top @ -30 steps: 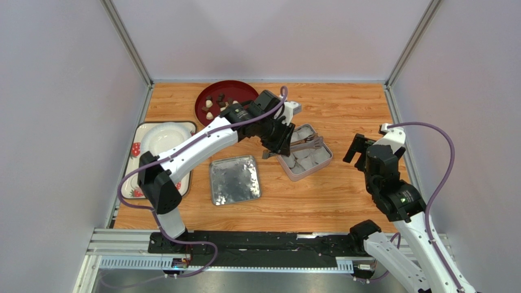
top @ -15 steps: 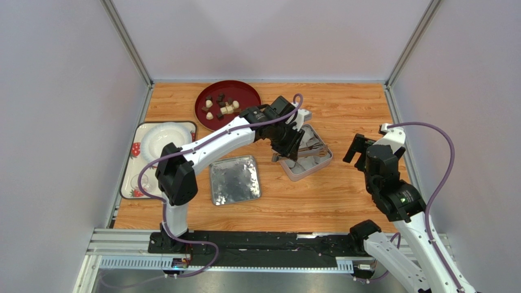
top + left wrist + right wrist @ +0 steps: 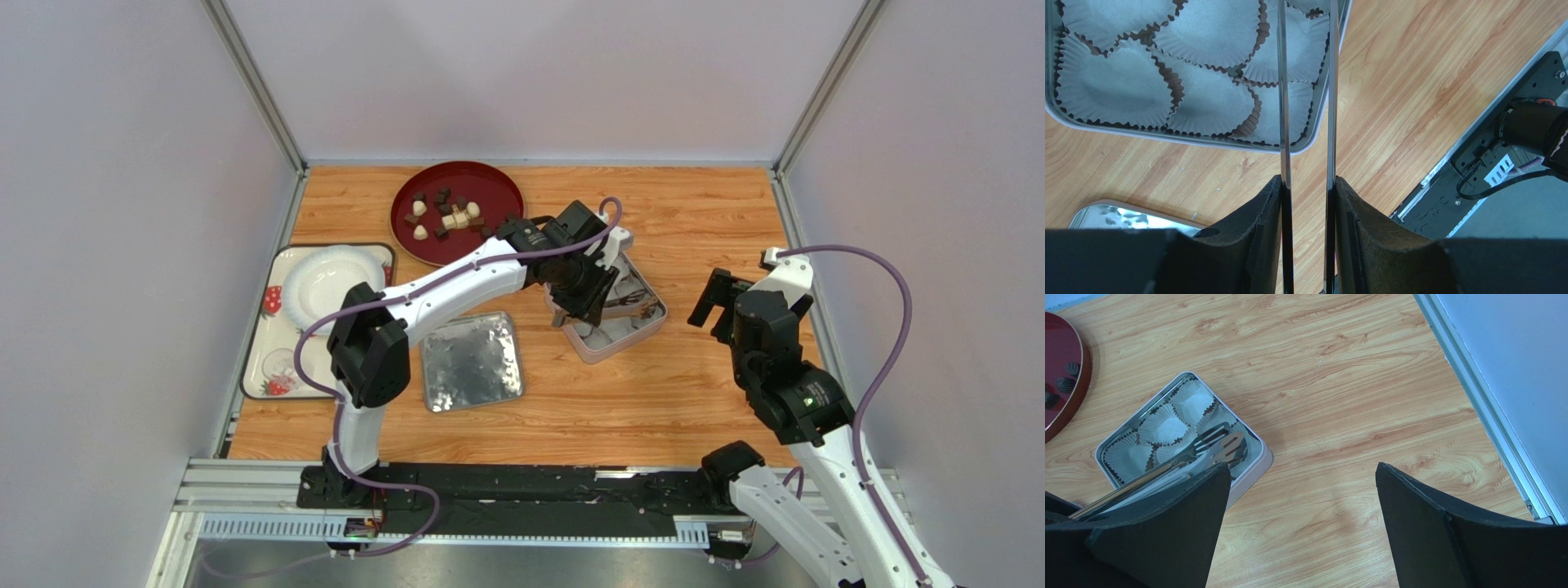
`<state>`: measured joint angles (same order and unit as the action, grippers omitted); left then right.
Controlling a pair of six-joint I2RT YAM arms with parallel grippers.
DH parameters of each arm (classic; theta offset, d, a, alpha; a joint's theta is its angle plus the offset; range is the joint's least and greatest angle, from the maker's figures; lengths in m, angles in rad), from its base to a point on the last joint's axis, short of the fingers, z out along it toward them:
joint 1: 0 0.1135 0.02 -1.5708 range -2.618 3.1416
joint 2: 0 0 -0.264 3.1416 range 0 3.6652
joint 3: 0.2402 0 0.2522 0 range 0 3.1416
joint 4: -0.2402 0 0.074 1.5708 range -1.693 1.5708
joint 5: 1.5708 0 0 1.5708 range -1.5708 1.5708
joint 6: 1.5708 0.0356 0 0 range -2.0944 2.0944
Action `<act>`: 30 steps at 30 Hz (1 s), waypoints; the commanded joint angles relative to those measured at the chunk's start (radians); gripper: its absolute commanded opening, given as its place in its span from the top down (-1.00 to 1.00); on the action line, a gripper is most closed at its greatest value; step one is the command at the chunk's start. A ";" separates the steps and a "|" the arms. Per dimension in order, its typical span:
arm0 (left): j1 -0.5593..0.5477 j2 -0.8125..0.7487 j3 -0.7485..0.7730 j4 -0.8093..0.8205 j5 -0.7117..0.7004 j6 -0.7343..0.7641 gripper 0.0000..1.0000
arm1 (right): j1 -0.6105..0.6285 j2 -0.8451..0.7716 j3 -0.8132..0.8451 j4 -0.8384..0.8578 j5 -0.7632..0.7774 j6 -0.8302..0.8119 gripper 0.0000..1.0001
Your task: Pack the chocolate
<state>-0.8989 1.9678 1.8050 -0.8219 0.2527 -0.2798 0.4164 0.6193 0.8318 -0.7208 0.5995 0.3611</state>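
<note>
Chocolate [image 3: 444,216]: small dark and cream pieces on red plate [image 3: 405,237], 10 o'clock from tin [image 3: 613,339]; probably light, hard, slippery, easily scuffed; best nipped across flat sides; left gripper [image 3: 1306,202] pinching tongs [image 3: 1283,92], tips over tin; right gripper [image 3: 1301,468] spread, empty.

Left hand [image 3: 1308,184] extended forward, clamped; right hand [image 3: 1303,468] held back, wide open.

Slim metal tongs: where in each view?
Top external: slim metal tongs at centre, over silver rectangular tin of white paper cups.
Left wrist: two blades up the middle.
Right wrist: left of centre, tips over the tin.
Shared landmark: that tin.
</note>
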 commanded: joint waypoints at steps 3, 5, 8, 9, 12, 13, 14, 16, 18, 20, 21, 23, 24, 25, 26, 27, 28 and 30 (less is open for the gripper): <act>-0.018 0.019 0.050 0.044 0.005 0.027 0.17 | -0.001 0.000 0.001 0.041 -0.007 -0.007 -0.84; -0.020 0.023 0.050 0.044 -0.001 0.025 0.14 | -0.001 -0.001 0.000 0.040 -0.009 -0.008 -0.85; -0.021 0.025 0.051 0.046 -0.020 0.025 0.10 | -0.002 -0.003 0.000 0.041 -0.009 -0.008 -0.84; -0.023 0.025 0.053 0.046 -0.024 0.025 0.09 | -0.001 -0.001 0.000 0.041 -0.009 -0.008 -0.84; -0.024 0.019 0.054 0.049 -0.039 0.024 0.07 | -0.001 -0.001 0.000 0.040 -0.010 -0.007 -0.85; -0.025 0.017 0.054 0.052 -0.043 0.022 0.07 | -0.001 -0.001 0.000 0.041 -0.012 -0.008 -0.84; -0.025 0.013 0.054 0.050 -0.047 0.022 0.06 | -0.001 -0.003 0.000 0.040 -0.012 -0.008 -0.84; -0.026 0.008 0.054 0.050 -0.052 0.021 0.04 | -0.001 -0.003 0.000 0.040 -0.013 -0.007 -0.84; -0.026 0.000 0.054 0.052 -0.052 0.019 0.04 | -0.001 -0.001 0.000 0.041 -0.014 -0.008 -0.84; -0.026 -0.010 0.053 0.050 -0.050 0.013 0.04 | -0.001 -0.001 0.000 0.040 -0.014 -0.008 -0.84; -0.026 -0.017 0.054 0.050 -0.050 0.011 0.04 | -0.001 -0.003 0.000 0.041 -0.014 -0.010 -0.84; -0.026 -0.041 0.050 0.050 -0.056 0.007 0.05 | -0.001 -0.003 0.000 0.040 -0.015 -0.010 -0.84; -0.026 -0.052 0.048 0.052 -0.065 0.005 0.08 | -0.001 -0.003 0.000 0.040 -0.014 -0.008 -0.84; -0.026 -0.075 0.045 0.050 -0.075 0.004 0.10 | -0.002 -0.004 0.000 0.040 -0.014 -0.010 -0.84; -0.026 -0.087 0.042 0.052 -0.096 -0.001 0.13 | -0.001 -0.003 0.000 0.041 -0.012 -0.010 -0.84; -0.026 -0.101 0.040 0.053 -0.107 -0.002 0.14 | 0.001 -0.004 0.000 0.040 -0.012 -0.008 -0.84; -0.026 -0.130 0.030 0.055 -0.118 -0.004 0.15 | -0.001 -0.004 0.000 0.040 -0.012 -0.008 -0.84; -0.026 -0.158 0.022 0.052 -0.153 -0.004 0.17 | -0.001 -0.004 0.000 0.041 -0.010 -0.010 -0.84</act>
<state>-0.9169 1.9514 1.8095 -0.8062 0.1631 -0.2829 0.4164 0.6201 0.8314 -0.7208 0.5842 0.3611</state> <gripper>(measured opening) 0.427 0.921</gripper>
